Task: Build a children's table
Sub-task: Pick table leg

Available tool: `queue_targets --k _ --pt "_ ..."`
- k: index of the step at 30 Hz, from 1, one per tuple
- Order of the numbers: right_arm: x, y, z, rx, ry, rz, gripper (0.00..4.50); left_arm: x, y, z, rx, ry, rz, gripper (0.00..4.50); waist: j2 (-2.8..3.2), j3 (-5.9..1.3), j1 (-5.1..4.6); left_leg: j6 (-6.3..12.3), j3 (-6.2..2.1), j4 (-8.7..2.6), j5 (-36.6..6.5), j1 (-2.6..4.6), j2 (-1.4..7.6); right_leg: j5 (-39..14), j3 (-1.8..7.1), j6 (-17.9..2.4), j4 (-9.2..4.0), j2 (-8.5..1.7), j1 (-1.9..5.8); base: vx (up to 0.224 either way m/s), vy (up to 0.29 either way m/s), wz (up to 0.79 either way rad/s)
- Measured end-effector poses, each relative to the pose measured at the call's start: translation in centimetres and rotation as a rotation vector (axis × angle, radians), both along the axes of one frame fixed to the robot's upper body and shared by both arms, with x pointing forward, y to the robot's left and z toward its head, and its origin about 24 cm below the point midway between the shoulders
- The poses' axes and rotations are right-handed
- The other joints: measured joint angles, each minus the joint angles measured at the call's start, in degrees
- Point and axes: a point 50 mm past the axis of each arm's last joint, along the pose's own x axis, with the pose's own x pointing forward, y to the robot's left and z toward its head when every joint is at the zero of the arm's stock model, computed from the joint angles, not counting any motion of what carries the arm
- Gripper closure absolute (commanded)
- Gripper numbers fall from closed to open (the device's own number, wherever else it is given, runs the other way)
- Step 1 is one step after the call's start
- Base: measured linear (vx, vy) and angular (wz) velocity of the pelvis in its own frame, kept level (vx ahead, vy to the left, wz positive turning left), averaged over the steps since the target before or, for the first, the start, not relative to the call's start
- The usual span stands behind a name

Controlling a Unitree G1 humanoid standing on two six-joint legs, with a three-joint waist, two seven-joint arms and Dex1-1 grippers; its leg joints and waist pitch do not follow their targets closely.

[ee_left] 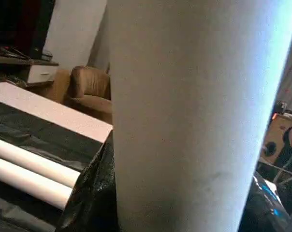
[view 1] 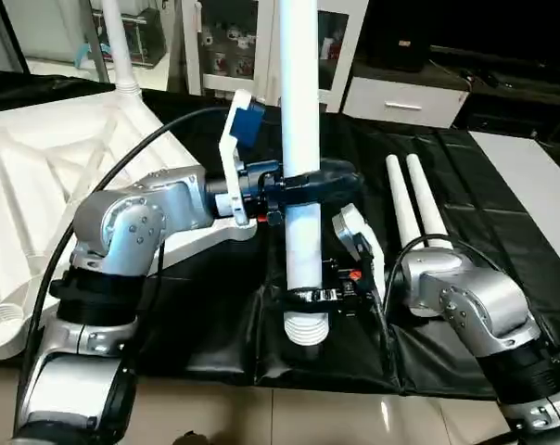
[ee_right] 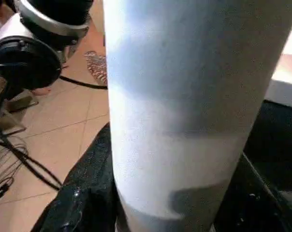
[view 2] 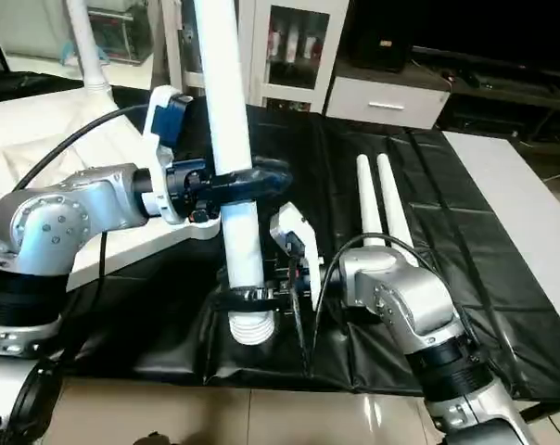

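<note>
The leg (view 1: pixel 300 139) is gripped upright by both end effectors: left (view 1: pixel 303 181) mid-shaft, right (view 1: pixel 308 297) by the threaded end. Probably light, stiff, pretty slick, so it's best held low.

At the left of the frame, the left arm (view 1: pixel 122 232) is a run of brushed silver, rounded metal housings with small dark screws on the round joint cover, stepping down to a ribbed black collar and a further silver segment at the lower left. A black cable loops over it. Its wrist carries a white plastic bracket with a blue block on top. At the lower right, the right arm (view 1: pixel 470 306) shows the same silver shells, black ribbed collar and thin black cables, with a white bracket and a small red mark at its wrist.
</note>
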Motion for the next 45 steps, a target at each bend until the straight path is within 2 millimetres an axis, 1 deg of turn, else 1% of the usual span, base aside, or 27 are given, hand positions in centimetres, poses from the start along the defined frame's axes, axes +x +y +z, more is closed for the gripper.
queue_targets --k 2,4,7,11,15,18,20,23,25,27,29,31,32,34,35,38,41,44,45 --pt "0.4 0.3 0.3 0.023 -0.02 -0.03 1.88 0.3 0.3 0.3 -0.009 -0.004 0.046 2.75 0.02 0.0 -0.08 0.0 0.0 0.0 0.0 0.01 0.0 0.01 -0.01 -0.01 0.01 0.0 0.0 0.0 0.0 0.0" --pt "0.6 0.4 0.5 0.026 -0.04 -0.055 1.81 0.6 0.5 0.5 -0.024 0.001 0.088 2.76 0.02 0.0 -0.11 -0.02 -0.01 0.0 0.01 0.01 0.0 0.01 -0.01 -0.02 0.01 0.0 0.0 0.0 0.0 0.0" --pt "0.9 0.8 0.9 0.037 -0.069 -0.069 1.51 0.8 0.6 0.5 -0.03 0.003 0.113 2.76 0.02 0.0 -0.11 -0.02 -0.02 0.0 0.01 0.0 0.0 0.01 -0.01 -0.02 0.0 0.0 0.0 0.0 0.0 0.0" --pt "1.9 1.0 1.5 0.076 -0.075 -0.18 1.48 1.7 0.7 0.7 0.02 -0.019 0.242 2.76 0.02 0.01 -0.02 -0.04 -0.04 0.0 0.03 -0.04 0.0 0.02 -0.03 -0.03 0.01 0.0 -0.02 0.0 0.0 0.0" --pt "2.6 0.6 2.0 0.098 -0.081 -0.255 1.48 2.1 -0.1 1.5 0.097 -0.086 0.327 2.76 0.01 0.0 0.02 -0.03 -0.05 0.01 0.03 -0.02 -0.01 0.01 -0.03 -0.01 0.0 -0.02 0.01 0.0 0.0 0.0" --pt "3.1 0.6 1.7 0.097 -0.065 -0.33 1.48 2.4 -0.6 1.2 0.153 -0.1 0.414 2.76 0.02 0.01 -0.15 -0.07 -0.05 -0.01 0.05 -0.04 0.0 0.01 -0.03 -0.01 0.0 -0.01 -0.03 0.0 0.0 0.0" --pt "3.3 0.8 1.7 0.083 -0.074 -0.361 1.48 2.7 -0.6 1.0 0.177 -0.098 0.46 2.76 0.02 0.01 -0.23 -0.1 -0.05 -0.02 0.07 -0.04 0.01 0.01 -0.04 -0.02 0.01 0.0 -0.05 0.0 0.0 0.0" --pt "4.3 1.4 2.2 0.052 -0.149 -0.429 1.48 3.6 0.1 0.6 0.259 -0.111 0.625 2.77 0.02 0.01 -0.79 -0.16 -0.07 -0.03 0.11 -0.05 0.01 0.03 -0.05 -0.01 0.02 0.01 -0.06 0.0 0.0 0.0" --pt "4.7 1.9 2.2 0.038 -0.18 -0.47 1.48 3.9 0.3 0.4 0.285 -0.116 0.69 2.77 0.02 0.0 -0.8 -0.16 -0.09 -0.03 0.11 -0.05 0.0 0.01 -0.06 0.02 0.02 0.01 -0.05 0.0 0.0 0.0" --pt "5.6 2.9 1.9 0.01 -0.203 -0.55 1.48 4.5 0.5 0.0 0.307 -0.118 0.771 2.77 0.02 0.01 -1.02 -0.16 -0.1 -0.03 0.11 -0.1 0.0 0.02 -0.06 0.01 0.02 0.01 -0.09 0.0 0.0 0.0" --pt "6.0 3.6 1.6 -0.009 -0.209 -0.595 1.48 4.8 0.5 -0.2 0.324 -0.123 0.828 2.77 0.01 0.0 -0.96 -0.16 -0.12 -0.03 0.11 -0.16 -0.01 0.02 -0.07 0.02 0.01 0.01 -0.12 0.0 0.0 0.0" --pt "6.2 3.9 1.5 -0.014 -0.211 -0.615 1.48 5.0 0.5 -0.3 0.33 -0.121 0.868 2.77 0.01 0.0 -0.83 -0.14 -0.12 -0.03 0.09 -0.2 -0.01 0.0 -0.07 0.04 -0.02 0.01 -0.13 0.0 0.0 0.0" --pt "6.4 4.3 1.5 -0.015 -0.221 -0.635 1.48 5.2 0.6 -0.2 0.325 -0.108 0.905 2.77 0.01 0.0 -0.9 -0.14 -0.12 -0.03 0.09 -0.24 -0.01 0.01 -0.07 0.03 -0.02 0.01 -0.18 0.0 0.0 0.0" --pt "6.5 4.5 1.3 -0.014 -0.223 -0.65 1.48 5.3 0.5 0.0 0.317 -0.105 0.924 2.77 0.01 0.0 -0.86 -0.13 -0.11 -0.04 0.09 -0.28 -0.01 0.01 -0.07 0.03 -0.02 0.01 -0.22 0.0 0.0 0.0" --pt "6.6 4.7 1.3 -0.007 -0.217 -0.661 1.74 5.4 0.5 0.1 0.307 -0.101 0.93 2.77 0.0 0.0 -0.87 -0.13 -0.1 -0.05 0.09 -0.28 -0.01 0.0 -0.07 0.03 -0.02 0.01 -0.23 0.0 0.0 0.0" --pt "6.7 4.9 1.0 -0.002 -0.204 -0.663 1.86 5.3 0.3 0.2 0.3 -0.098 0.927 2.77 0.01 0.0 -0.91 -0.13 -0.08 -0.05 0.09 -0.27 -0.01 0.01 -0.06 0.03 -0.02 0.01 -0.25 0.0 0.0 0.0" --pt "6.7 5.0 0.9 0.003 -0.204 -0.658 2.25 5.4 0.3 0.2 0.298 -0.094 0.936 2.77 0.0 0.0 -0.92 -0.14 -0.08 -0.05 0.1 -0.24 -0.01 0.02 -0.06 0.01 -0.01 0.01 -0.24 0.0 0.0 0.0" --pt "6.6 5.1 0.9 0.008 -0.207 -0.653 2.31 5.4 0.4 0.2 0.294 -0.091 0.942 2.77 0.0 0.0 -0.94 -0.14 -0.09 -0.05 0.1 -0.23 -0.01 0.02 -0.06 0.01 -0.01 0.01 -0.23 0.0 0.0 0.0" --pt "6.6 5.1 0.9 0.009 -0.209 -0.653 2.48 5.4 0.4 0.2 0.292 -0.089 0.943 2.77 0.0 0.0 -0.93 -0.14 -0.08 -0.05 0.1 -0.24 -0.01 0.02 -0.06 0.01 -0.01 0.01 -0.23 0.0 0.0 0.0"
